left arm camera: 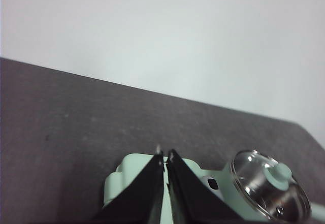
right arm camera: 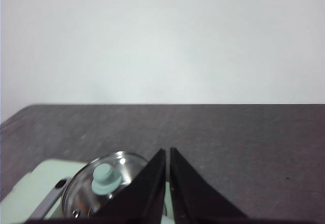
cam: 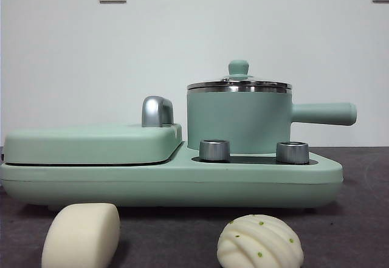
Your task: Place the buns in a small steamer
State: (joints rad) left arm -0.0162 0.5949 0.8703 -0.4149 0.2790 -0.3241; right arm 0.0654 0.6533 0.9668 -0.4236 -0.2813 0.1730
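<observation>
The smooth rounded-rectangular white bun lies on the dark table at the front left. The pleated dome bun with green specks lies at the front right. The small steamer, a mint-green pot with a steel rim and a long side handle, stands on the cooker's right half with its glass lid on. It also shows in the left wrist view and the right wrist view. My left gripper and right gripper are both shut and empty, high above the cooker. Neither shows in the front view.
The mint-green cooker base fills the middle of the table. Its flat griddle cover with a chrome handle lies on the left half. Two steel knobs stand in front of the pot. A white wall is behind.
</observation>
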